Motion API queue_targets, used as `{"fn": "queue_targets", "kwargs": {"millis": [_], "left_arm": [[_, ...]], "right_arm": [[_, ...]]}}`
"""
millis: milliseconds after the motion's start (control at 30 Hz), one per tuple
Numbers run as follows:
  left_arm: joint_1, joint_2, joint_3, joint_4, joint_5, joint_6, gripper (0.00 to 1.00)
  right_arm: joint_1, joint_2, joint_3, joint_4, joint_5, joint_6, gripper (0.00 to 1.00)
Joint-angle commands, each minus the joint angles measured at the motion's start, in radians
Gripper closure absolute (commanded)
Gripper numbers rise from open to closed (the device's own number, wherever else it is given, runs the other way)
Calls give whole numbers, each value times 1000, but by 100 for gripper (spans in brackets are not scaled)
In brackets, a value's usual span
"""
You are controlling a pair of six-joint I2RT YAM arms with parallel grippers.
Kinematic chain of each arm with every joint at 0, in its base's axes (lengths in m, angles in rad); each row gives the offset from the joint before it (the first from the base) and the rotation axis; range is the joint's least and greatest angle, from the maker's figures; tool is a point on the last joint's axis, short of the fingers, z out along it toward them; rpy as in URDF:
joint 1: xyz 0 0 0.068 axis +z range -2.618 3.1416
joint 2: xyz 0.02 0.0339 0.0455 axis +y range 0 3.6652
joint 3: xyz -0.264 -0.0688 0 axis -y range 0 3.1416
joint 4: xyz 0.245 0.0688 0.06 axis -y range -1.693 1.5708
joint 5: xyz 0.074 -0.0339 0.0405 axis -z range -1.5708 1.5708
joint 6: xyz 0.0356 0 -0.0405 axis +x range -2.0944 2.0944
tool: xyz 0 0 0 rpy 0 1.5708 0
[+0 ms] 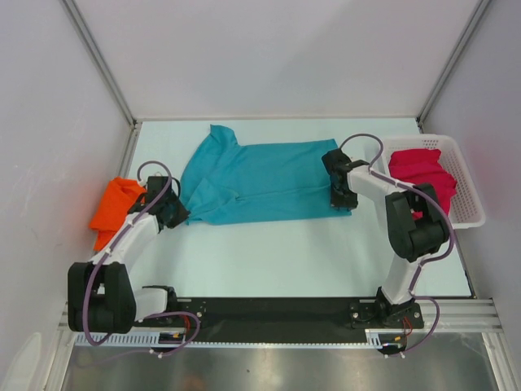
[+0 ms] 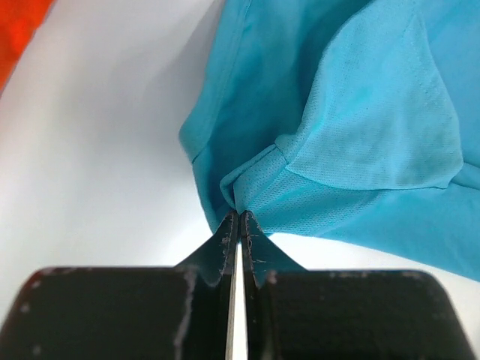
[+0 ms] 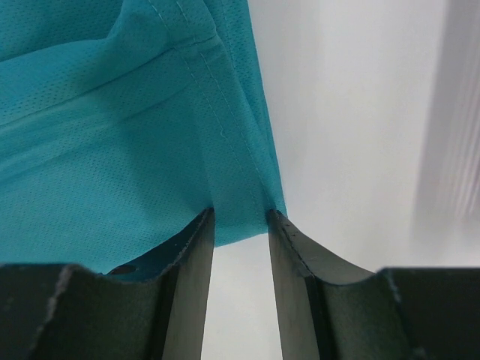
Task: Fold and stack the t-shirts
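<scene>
The teal t-shirt [image 1: 260, 183] lies spread across the far half of the white table, collar end to the left. My left gripper [image 1: 181, 213] is at its near-left corner, shut on a bunched bit of teal cloth [image 2: 360, 135]; the tips [image 2: 238, 214] pinch the fabric. At the near-right hem corner my right gripper [image 1: 342, 204] stands open. The hem of the teal t-shirt [image 3: 112, 150] lies between its spread tips [image 3: 240, 217], unpinched. The orange t-shirt [image 1: 114, 208] sits crumpled at the table's left edge. The magenta t-shirt [image 1: 419, 171] is heaped in the basket.
The white slotted basket [image 1: 472, 212] stands at the right edge, close behind my right arm. White walls close in the table on the left, right and back. A corner of the orange t-shirt [image 2: 19, 30] shows at the top left of the left wrist view.
</scene>
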Motion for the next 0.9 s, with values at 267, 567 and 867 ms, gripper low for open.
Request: {"fn": "queue_targets", "kwargs": {"millis": [267, 567, 867], "left_arm": [[5, -31, -33, -20, 15, 1, 93], [7, -20, -50, -5, 23, 4, 92], [18, -12, -61, 8, 27, 10, 92]], "right_arm": [[-5, 34, 12, 38, 21, 2, 59], [-14, -1, -13, 30, 56, -1, 59], [-19, -1, -31, 17, 84, 5, 59]]}}
